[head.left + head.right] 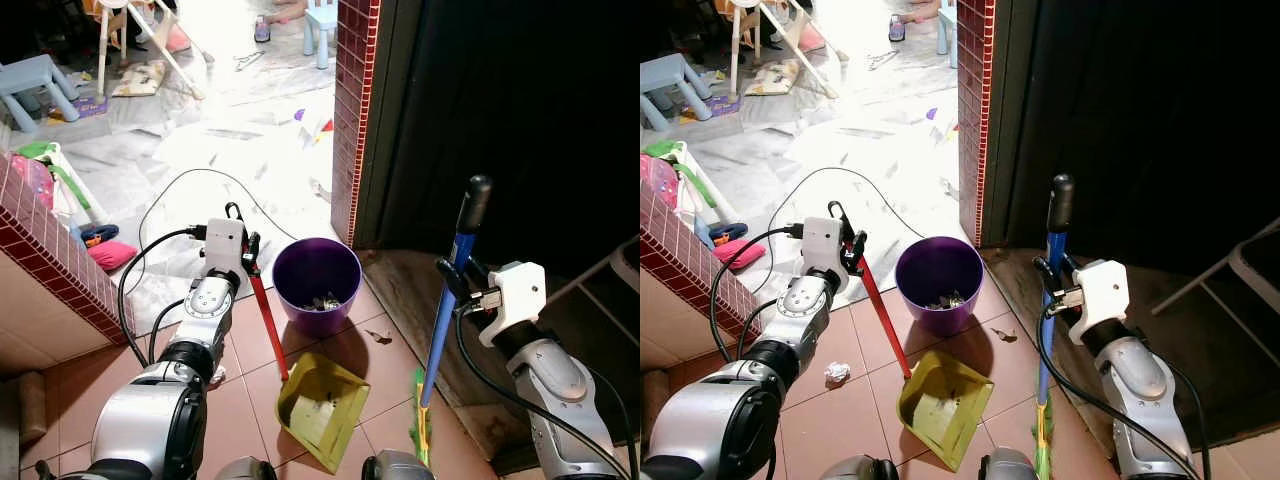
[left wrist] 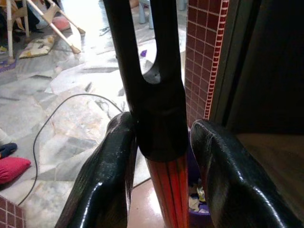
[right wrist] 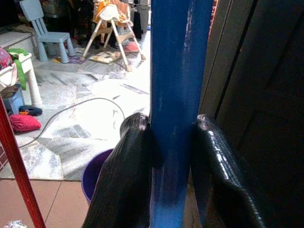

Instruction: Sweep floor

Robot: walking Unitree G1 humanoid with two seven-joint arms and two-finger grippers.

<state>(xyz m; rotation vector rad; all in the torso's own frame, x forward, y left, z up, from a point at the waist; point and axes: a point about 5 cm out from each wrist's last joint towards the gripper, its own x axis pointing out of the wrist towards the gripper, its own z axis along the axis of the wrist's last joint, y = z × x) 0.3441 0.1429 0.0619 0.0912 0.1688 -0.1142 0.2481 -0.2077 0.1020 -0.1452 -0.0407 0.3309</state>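
Note:
A yellow-green dustpan [image 1: 322,403] rests on the terracotta tiles with a few scraps in it. Its red handle [image 1: 268,325] slants up to a black loop grip. My left gripper [image 1: 243,252] is shut on that handle just below the grip, and its fingers [image 2: 107,175] press both sides of it. A broom with a blue pole [image 1: 445,315] and black top stands upright at the right, its bristles [image 1: 420,425] on the floor. My right gripper [image 1: 458,283] is shut on the pole, fingers [image 3: 126,180] clamped either side. A crumpled white paper scrap [image 1: 837,372] lies left of the dustpan.
A purple bin [image 1: 316,285] with litter inside stands just behind the dustpan. A red-tiled pillar [image 1: 355,110] and a dark doorway are at the right, a low tiled wall [image 1: 55,265] at the left. A black cable [image 1: 190,190] loops over the marble floor beyond.

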